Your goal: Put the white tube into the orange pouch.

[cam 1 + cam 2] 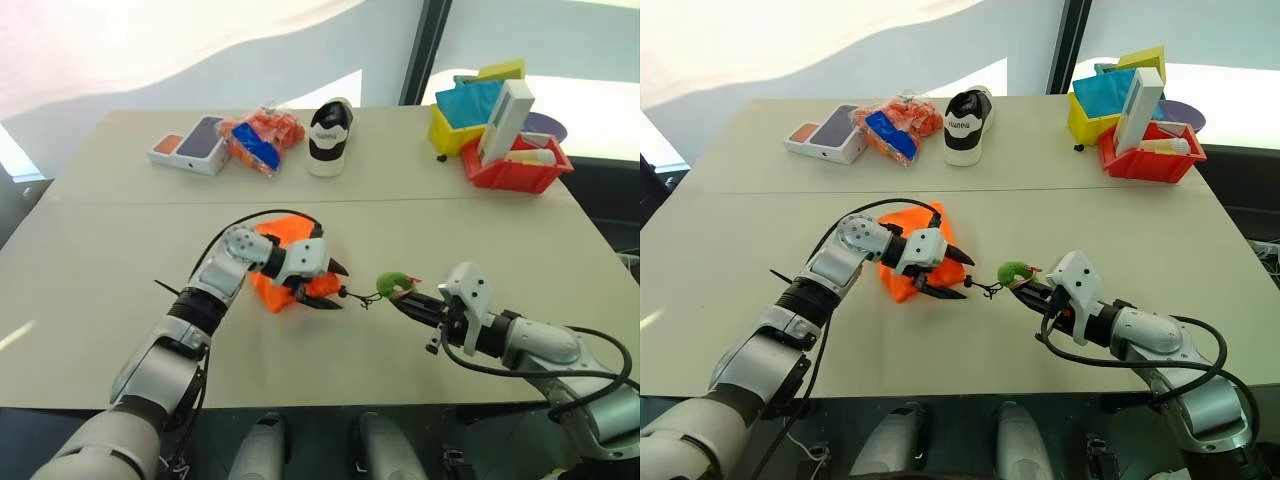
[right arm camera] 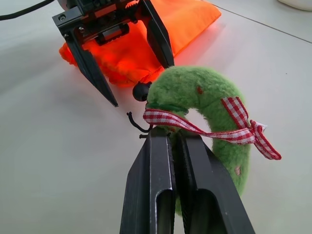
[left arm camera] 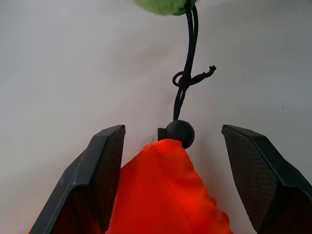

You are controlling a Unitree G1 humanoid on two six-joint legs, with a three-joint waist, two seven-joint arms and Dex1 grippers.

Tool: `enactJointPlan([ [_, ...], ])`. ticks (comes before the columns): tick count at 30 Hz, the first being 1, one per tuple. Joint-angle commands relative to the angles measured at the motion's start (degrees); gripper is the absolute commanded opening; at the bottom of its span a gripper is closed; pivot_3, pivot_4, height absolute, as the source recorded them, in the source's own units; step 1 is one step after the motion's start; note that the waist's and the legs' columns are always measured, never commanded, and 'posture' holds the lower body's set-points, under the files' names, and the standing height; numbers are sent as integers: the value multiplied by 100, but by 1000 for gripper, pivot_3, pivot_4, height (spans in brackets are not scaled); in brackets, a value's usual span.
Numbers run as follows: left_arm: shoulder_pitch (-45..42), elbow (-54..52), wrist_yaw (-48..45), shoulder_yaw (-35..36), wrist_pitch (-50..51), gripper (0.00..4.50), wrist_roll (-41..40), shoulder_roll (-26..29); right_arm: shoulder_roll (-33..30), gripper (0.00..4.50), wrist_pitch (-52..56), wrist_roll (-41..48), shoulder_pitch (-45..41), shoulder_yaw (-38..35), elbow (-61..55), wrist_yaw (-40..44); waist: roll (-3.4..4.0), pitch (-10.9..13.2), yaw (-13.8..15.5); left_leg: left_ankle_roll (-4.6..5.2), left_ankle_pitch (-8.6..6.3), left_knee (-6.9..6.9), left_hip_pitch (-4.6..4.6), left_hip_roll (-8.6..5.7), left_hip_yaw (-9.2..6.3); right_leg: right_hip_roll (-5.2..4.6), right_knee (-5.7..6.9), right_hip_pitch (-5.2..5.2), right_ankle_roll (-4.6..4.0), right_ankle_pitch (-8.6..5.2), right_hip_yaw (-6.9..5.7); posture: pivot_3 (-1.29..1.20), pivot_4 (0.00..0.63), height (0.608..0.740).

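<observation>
In the left eye view, the orange pouch [image 1: 283, 262] is seen lying on the near part of the table [image 1: 100, 260], and everything else is placed from it. The left gripper [image 1: 325, 288] is held over the pouch's cord-side end, its two black fingers spread, one to each side of the gathered neck. From that neck a thin black cord [image 1: 358, 296] runs away towards the robot's right to a fuzzy green ornament [image 1: 396, 284], which is pinched by the right gripper [image 1: 405, 300]. The pouch's long axis is therefore judged to lie along the cord, from left arm to right arm.

In the right eye view, the white tube cannot be made out with certainty; a pale item [image 1: 1162, 146] is seen in the red bin [image 1: 1150, 165], well beyond the pouch and towards the right arm's side, but it cannot be identified.

In the left wrist view, the spread fingers [image 3: 100, 170] are seen flanking the pouch's puckered tip, with the black cord stopper [image 3: 180, 132] sitting just past it; the mouth appears drawn closed.

In the right wrist view, the fingers are pressed together on the green ornament's checked ribbon [image 2: 243, 127]. The left arm is judged nearer the mouth, so opening it would fall to that gripper.
</observation>
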Motion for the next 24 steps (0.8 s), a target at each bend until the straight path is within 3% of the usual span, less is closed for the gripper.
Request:
enactJointPlan([
  [1,15,-184,82,-13,-4,3392,40,-18,46,55,-135,-8,-52,-43,-72,14,0,0,0,0,0,0,0,0,0,0,0,0,0,0,0,0,150,740],
  [6,61,-252,44,-61,38,3392,35,-12,56,55,-158,-24,-53,-53,-57,13,0,0,-10,0,0,-1,1,0,0,1,0,0,0,0,0,0,150,740],
  [9,85,-275,24,-95,62,2481,56,10,53,0,-159,-22,-52,-61,-67,14,0,0,-5,0,0,-1,1,0,0,1,0,0,0,0,0,0,150,740],
  [13,99,-305,51,-107,183,567,86,33,49,0,-166,-20,-85,-74,-57,16,0,0,-7,0,0,0,0,0,0,1,0,0,0,0,0,0,150,740],
  [24,139,-336,152,-57,191,567,145,74,40,0,-194,-44,-160,-71,-3,31,0,0,-5,0,0,0,1,0,0,1,0,0,0,0,0,0,150,740],
])
